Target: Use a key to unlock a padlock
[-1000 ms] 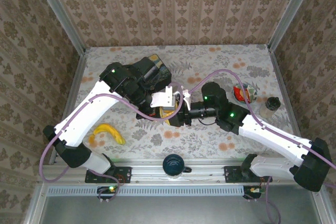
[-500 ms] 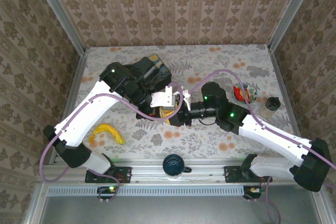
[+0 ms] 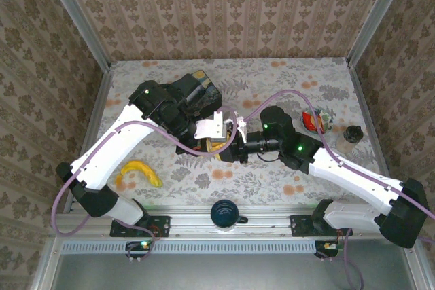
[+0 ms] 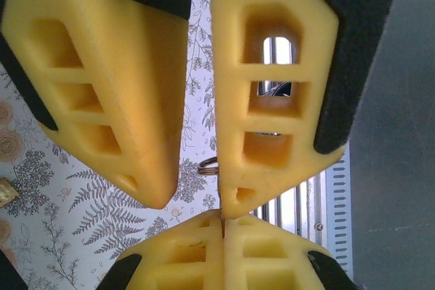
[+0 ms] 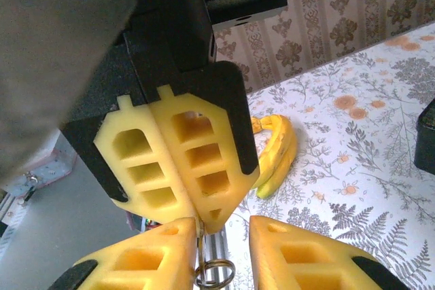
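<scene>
Brown patterned wallpaper closes in a surface (image 3: 272, 181) covered with a flowered cloth, seen from above and from both wrists. Nearest, on the front rail between the two arm bases, stands a dark mug (image 3: 228, 214). A little further in, to the left, a banana (image 3: 141, 171) lies on the cloth, well apart from the work.

At the middle of the surface the two arms bend inward. The left tool (image 4: 197, 196) points down and the right tool (image 5: 223, 227) reaches in from the side, so the two meet tip to tip above the cloth. The key (image 5: 214, 274) is held in the left tool's fingertips, its ring at the free end, clear of the cloth. Held up like this, it seems to be passing from one tool to the other, or being turned for a better hold.

The left tool's yellow fingers (image 4: 102, 86) look pressed together from both wrists, yet the right tool's show a gap. The left tool is clenched on the key.

What looks like the padlock (image 4: 5, 192), a small brass block, lies on the cloth apart from both tools. The unlocking itself seems not yet begun.

Beyond the tools sits a dark box (image 3: 197, 89). A jar (image 3: 350, 137) stands at the far right.
</scene>
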